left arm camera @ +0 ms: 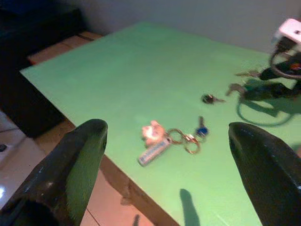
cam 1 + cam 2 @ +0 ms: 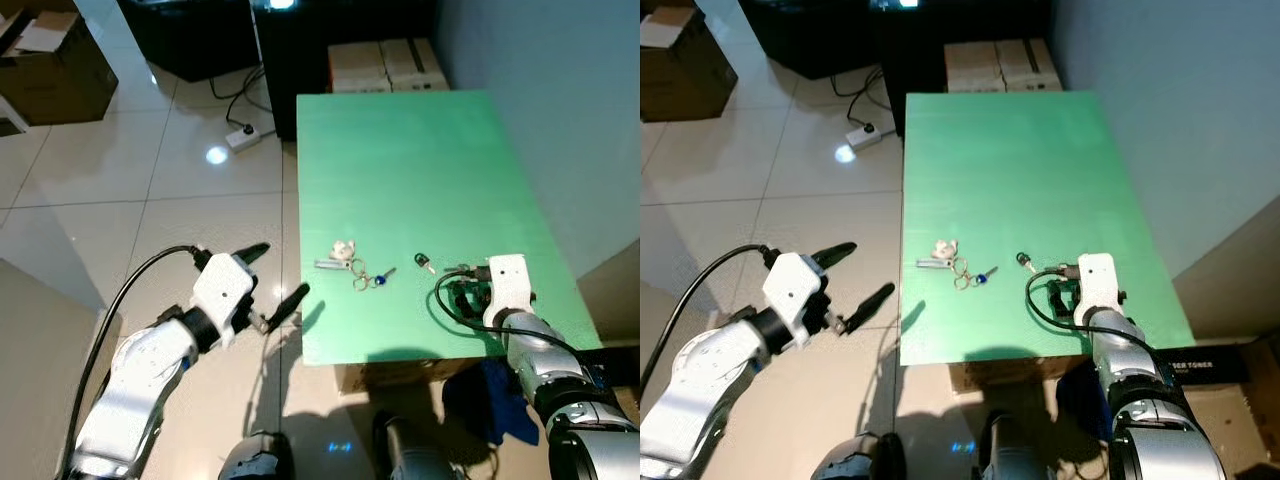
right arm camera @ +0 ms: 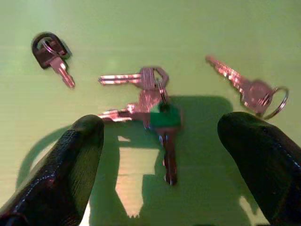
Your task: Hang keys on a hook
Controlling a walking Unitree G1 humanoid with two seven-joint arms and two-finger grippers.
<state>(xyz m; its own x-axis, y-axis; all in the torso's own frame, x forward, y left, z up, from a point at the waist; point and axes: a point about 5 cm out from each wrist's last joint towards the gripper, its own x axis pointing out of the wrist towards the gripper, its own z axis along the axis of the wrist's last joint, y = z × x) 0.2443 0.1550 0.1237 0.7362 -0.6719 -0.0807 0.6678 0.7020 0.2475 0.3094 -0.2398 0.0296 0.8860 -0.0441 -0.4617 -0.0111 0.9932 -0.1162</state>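
Lower right, the right pincer [image 3: 160, 155] hangs spread wide over a green-tagged silver key bunch [image 3: 157, 110] on the green tabletop [image 2: 420, 170] (left pincer [image 2: 272, 280] likewise apart, lower left).

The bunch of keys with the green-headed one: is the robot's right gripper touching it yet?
Apart. In the right wrist view the open right gripper has green table showing between each finger and the green-headed key bunch.

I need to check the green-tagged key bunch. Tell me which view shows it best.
The right wrist view: the green-tagged bunch lies large and sharp between the open right gripper's fingers, each key distinct. In the eye views it is hidden under that gripper. The left wrist view gives a distant blur there.
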